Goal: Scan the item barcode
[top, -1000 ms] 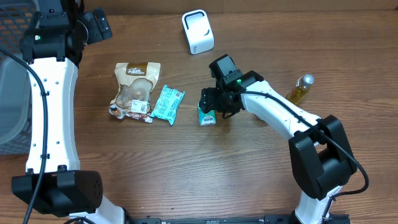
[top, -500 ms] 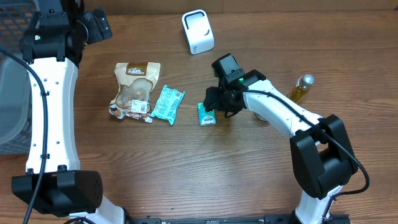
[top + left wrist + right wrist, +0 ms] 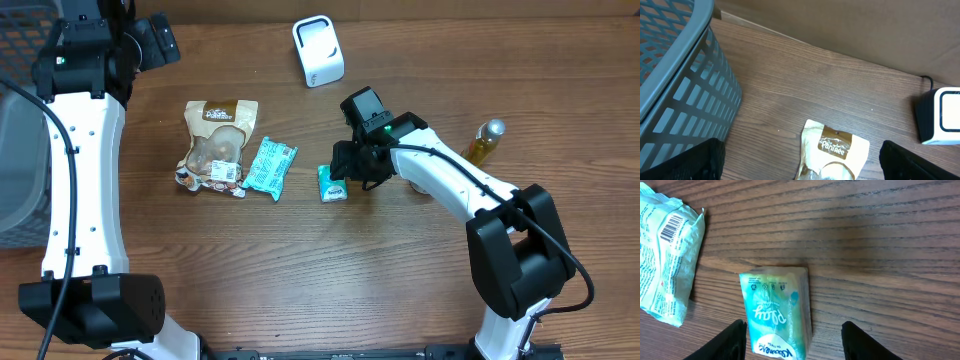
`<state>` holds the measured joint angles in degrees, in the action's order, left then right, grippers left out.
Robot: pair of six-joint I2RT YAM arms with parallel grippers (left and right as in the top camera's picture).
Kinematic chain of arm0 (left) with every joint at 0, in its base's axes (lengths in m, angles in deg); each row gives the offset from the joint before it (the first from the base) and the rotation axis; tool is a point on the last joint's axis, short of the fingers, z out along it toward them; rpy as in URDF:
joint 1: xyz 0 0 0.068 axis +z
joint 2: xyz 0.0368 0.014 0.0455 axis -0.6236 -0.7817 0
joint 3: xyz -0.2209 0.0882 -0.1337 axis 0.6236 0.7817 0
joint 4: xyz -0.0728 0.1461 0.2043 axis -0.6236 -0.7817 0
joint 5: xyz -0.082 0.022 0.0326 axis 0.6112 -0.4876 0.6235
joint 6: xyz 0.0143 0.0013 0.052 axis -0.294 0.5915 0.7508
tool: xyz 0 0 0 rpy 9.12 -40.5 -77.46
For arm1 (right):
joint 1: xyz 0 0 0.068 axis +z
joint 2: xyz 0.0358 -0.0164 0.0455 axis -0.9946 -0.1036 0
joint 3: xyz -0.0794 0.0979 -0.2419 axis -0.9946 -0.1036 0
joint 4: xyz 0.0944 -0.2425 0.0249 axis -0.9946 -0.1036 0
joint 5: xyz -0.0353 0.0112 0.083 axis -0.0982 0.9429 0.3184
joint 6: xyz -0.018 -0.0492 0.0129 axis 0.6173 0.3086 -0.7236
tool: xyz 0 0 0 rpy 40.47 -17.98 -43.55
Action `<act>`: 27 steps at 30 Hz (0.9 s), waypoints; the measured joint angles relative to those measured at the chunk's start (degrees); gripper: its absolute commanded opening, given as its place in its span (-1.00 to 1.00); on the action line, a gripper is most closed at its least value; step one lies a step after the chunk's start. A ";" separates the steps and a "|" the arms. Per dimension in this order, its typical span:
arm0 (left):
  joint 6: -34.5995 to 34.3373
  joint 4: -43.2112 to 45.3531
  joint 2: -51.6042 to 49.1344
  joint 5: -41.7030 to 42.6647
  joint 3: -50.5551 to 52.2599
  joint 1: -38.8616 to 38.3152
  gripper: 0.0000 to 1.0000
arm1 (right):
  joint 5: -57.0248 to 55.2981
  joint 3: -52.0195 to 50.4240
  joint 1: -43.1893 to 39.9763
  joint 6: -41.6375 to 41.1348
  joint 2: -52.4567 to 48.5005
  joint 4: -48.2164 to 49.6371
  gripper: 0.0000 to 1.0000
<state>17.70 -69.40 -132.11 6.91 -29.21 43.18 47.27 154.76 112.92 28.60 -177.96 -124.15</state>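
Observation:
A small teal tissue pack (image 3: 332, 185) lies flat on the wooden table, its printed face up in the right wrist view (image 3: 775, 310). My right gripper (image 3: 352, 165) hangs just over it, open, one finger on each side of the pack (image 3: 797, 342). The left finger (image 3: 732, 340) is close beside the pack and the right finger (image 3: 867, 342) stands well apart from it. A white scanner (image 3: 318, 50) stands at the back centre and shows at the right edge of the left wrist view (image 3: 942, 115). My left gripper (image 3: 155, 42) is open at the far left (image 3: 802, 165), holding nothing.
A brown snack bag (image 3: 215, 145) (image 3: 832, 150) and a teal packet (image 3: 270, 167) lie left of the pack; the packet's barcode (image 3: 670, 226) faces up. A yellow bottle (image 3: 483, 142) stands at the right. A grey mesh basket (image 3: 20, 150) (image 3: 675, 75) fills the left edge.
My right gripper's jaws have narrowed a little around the tissue pack and the wrist has shifted slightly right. The pack and the left arm have not moved.

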 measured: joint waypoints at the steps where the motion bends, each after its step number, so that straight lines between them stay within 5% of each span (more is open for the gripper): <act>1: 0.00 0.00 0.00 0.00 0.00 0.00 0.99 | -0.02 0.00 0.00 0.02 0.00 0.02 0.15; 27: 0.00 0.00 0.00 0.00 0.00 0.00 0.99 | -0.04 0.00 0.00 0.00 0.00 0.04 0.01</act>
<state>17.70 -69.40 -132.11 6.91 -29.21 43.18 47.22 154.76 112.92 28.60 -177.96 -124.11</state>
